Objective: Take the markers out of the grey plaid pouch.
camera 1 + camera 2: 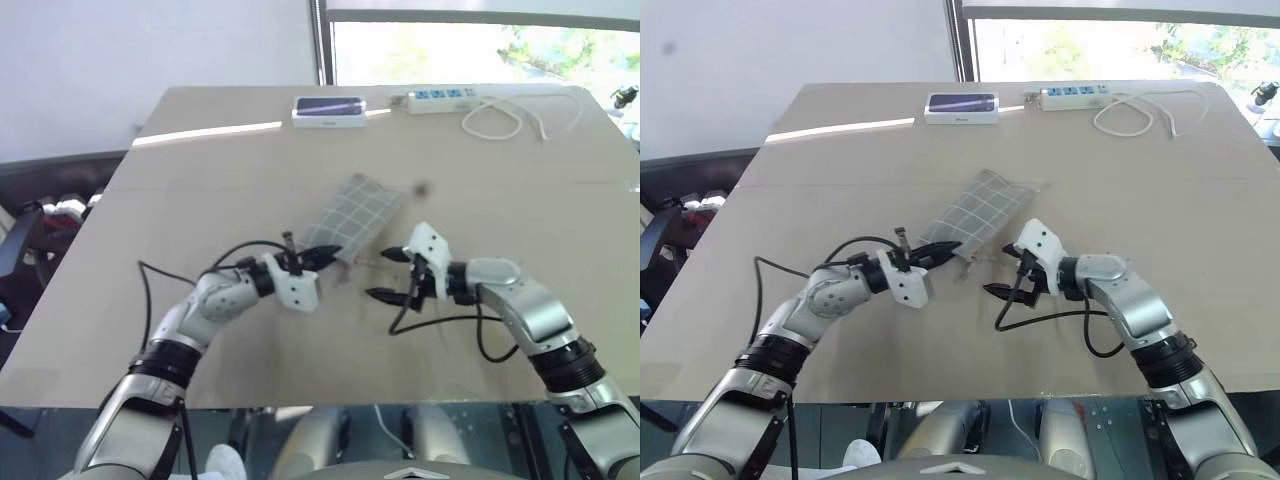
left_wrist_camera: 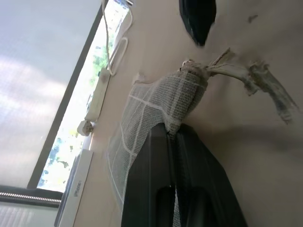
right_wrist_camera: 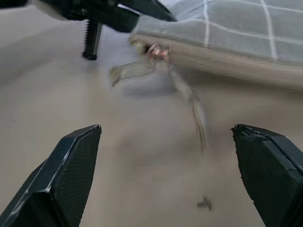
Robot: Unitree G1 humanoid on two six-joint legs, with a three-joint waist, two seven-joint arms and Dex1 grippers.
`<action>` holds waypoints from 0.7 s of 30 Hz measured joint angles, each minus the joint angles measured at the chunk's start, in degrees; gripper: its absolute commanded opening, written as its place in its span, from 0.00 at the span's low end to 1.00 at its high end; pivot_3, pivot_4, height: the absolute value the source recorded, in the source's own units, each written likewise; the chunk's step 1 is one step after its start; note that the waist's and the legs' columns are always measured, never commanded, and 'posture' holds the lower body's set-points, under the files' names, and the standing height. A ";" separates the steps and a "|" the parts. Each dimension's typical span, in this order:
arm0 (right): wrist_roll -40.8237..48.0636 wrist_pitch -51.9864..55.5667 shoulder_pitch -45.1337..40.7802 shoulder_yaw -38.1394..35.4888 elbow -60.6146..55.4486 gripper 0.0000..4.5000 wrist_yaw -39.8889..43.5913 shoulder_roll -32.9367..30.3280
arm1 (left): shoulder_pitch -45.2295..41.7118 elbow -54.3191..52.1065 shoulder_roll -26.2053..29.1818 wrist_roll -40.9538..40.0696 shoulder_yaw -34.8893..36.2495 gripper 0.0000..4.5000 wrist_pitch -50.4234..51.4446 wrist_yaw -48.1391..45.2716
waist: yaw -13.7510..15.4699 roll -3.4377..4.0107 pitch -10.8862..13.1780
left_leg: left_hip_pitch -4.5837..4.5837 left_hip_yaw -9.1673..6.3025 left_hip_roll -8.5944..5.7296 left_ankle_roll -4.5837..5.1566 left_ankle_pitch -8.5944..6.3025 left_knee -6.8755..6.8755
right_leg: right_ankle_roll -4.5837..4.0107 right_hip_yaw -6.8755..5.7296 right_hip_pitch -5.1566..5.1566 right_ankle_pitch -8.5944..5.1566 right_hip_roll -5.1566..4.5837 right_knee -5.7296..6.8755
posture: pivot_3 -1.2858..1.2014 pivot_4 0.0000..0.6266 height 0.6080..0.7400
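Note:
The grey plaid pouch [image 1: 352, 212] lies slanted at the table's middle, its zipper edge facing my right arm. My left gripper [image 1: 326, 254] is shut on the pouch's near corner, and the fabric bunches between its fingers [image 2: 173, 142]. A small copper zipper pull [image 3: 156, 51] with a pale ribbon tab [image 3: 189, 99] trails from that corner onto the table. My right gripper [image 1: 388, 275] is open just to the right of the tab, fingers spread wide on either side of it and touching nothing. The markers are hidden.
A white-framed dark device [image 1: 328, 108] lies at the table's far edge. Beside it is a white power strip [image 1: 440, 97] with a looped cable [image 1: 510, 120]. The tan table [image 1: 180, 190] has bare surface around the pouch.

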 measured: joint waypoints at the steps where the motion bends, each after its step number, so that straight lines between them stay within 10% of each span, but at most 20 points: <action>1: -0.26 0.00 -0.06 0.04 0.23 1.00 -0.12 0.07 | -0.01 -0.13 -0.08 -0.04 -0.01 0.01 0.01 -0.02 | -0.02 0.00 0.00 | -0.02 0.00 0.00 0.00 0.00 0.00 | 0.00 0.00 -0.01 0.00 0.00 -0.01 | 0.52 0.24 0.98; 6: -1.47 0.10 -0.32 0.02 1.33 0.81 -0.47 1.38 | -0.11 -0.27 -0.44 -0.28 -0.12 0.00 0.25 -0.26 | -0.71 -0.01 0.00 | -0.03 0.01 -0.01 0.00 0.00 0.00 | 0.00 0.01 -0.01 0.00 0.01 -0.03 | 0.52 0.24 0.98; 13: -1.71 0.31 -0.37 -0.92 1.10 0.06 -0.05 -0.83 | -0.59 -0.17 -1.02 -0.26 -0.52 0.00 0.26 -0.11 | -1.07 -0.01 0.00 | -0.03 0.00 -0.01 0.00 0.00 0.01 | 0.00 0.01 -0.02 0.00 0.02 0.00 | 0.52 0.24 0.98; 21: -2.10 -0.50 -0.67 -6.51 3.73 0.02 -2.50 -4.13 | -0.61 -0.12 -2.39 -0.59 -1.44 0.00 1.10 -0.16 | -1.04 -0.01 -0.01 | -0.03 0.02 -0.02 0.00 0.00 0.02 | 0.00 0.02 -0.02 0.00 0.01 0.00 | 0.52 0.24 0.98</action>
